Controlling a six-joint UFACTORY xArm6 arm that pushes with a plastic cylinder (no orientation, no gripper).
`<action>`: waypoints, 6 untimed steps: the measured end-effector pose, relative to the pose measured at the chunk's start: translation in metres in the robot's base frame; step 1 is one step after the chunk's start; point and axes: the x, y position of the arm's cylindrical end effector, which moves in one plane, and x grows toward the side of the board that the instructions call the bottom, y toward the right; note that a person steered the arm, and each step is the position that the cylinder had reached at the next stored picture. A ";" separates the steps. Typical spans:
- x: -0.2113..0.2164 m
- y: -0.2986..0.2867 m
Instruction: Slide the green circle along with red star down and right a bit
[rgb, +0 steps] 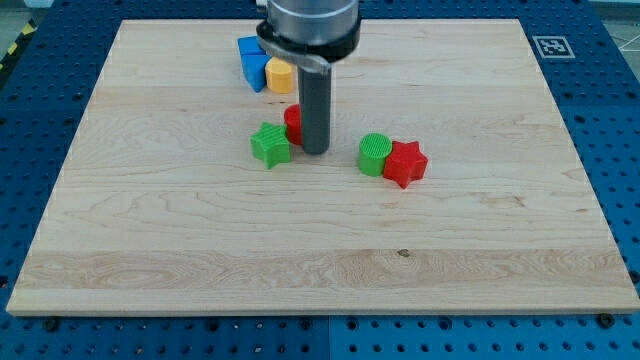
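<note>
Left of centre frame, a green star-shaped block (270, 145) sits beside my tip (315, 151), which partly hides a red block (292, 122). No pincer exists here to report. Just right, the green circular block (374, 154) touches the red star block (405, 163), a convenient pairing for pushing together across the pale wooden surface (200, 250). I read no lettering.

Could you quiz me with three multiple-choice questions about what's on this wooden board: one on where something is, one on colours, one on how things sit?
1. Where is my tip?
A. right of the green star
B. right of the red star
C. off the board

2. How many green blocks?
A. one
B. two
C. four

3. The green circle and red star are
A. stacked
B. far apart
C. touching side by side

Answers: 1 A, the rod ends just right of it; 2 B, star and circle; 3 C, no gap shows.
</note>
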 end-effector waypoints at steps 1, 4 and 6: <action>-0.009 0.005; 0.011 0.069; 0.015 0.077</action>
